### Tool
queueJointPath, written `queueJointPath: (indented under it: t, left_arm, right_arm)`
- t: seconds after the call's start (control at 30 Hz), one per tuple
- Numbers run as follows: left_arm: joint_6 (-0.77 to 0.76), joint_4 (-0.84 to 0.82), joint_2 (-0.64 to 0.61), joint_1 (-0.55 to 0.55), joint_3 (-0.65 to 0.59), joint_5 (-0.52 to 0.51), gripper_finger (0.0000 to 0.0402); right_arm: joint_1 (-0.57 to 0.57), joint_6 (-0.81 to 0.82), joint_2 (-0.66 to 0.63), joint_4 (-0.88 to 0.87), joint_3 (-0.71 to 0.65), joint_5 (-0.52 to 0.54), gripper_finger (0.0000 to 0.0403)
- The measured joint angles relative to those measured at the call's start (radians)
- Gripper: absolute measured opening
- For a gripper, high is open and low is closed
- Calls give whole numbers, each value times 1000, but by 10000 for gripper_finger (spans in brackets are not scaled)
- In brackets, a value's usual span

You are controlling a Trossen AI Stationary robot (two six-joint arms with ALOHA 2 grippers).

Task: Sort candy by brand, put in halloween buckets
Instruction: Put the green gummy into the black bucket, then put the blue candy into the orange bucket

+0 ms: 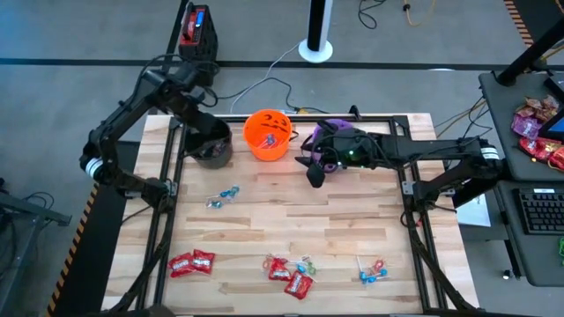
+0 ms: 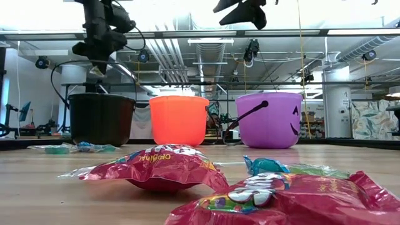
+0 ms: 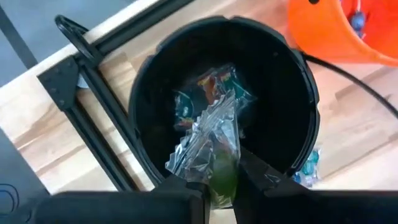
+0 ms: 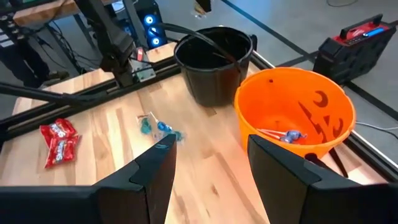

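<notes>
Both grippers aloft: left gripper [image 3: 221,180] pinching clear-wrapped candy [image 3: 211,146] above black bucket [image 3: 149,81]; right gripper [image 4: 208,155] agape.

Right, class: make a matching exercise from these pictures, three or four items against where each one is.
Items:
1. left gripper
2. orange bucket
3. red packets
4. right gripper

Places:
A. near the table's front edge
B. between the black bucket and the purple bucket
C. above the black bucket, shut on a clear wrapper
D. open, beside the orange bucket

Pairs: 1-C, 2-B, 3-A, 4-D
</notes>
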Motion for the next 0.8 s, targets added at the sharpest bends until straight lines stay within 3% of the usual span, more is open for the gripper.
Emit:
queueJointPath:
  t: [0.17, 0.47, 0.57, 0.67, 0.8]
  left_arm:
    - [17, -22, 11, 0, -6, -1, 46]
    - [21, -25, 10, 0, -6, -2, 125]
    - [15, -21, 4, -6, -6, 35, 140]
    - [12, 10, -22, -32, -7, 132, 142]
    - [-15, 137, -76, -120, -7, 220, 135]
  right_arm:
    - [0, 24, -4, -3, 0, -3, 192]
    - [-2, 141, -9, -57, 0, -40, 192]
    - [-2, 268, -9, -146, 0, -138, 192]
    - [8, 427, -3, -283, 1, -304, 192]
    - [98, 643, 32, -458, 1, -464, 192]
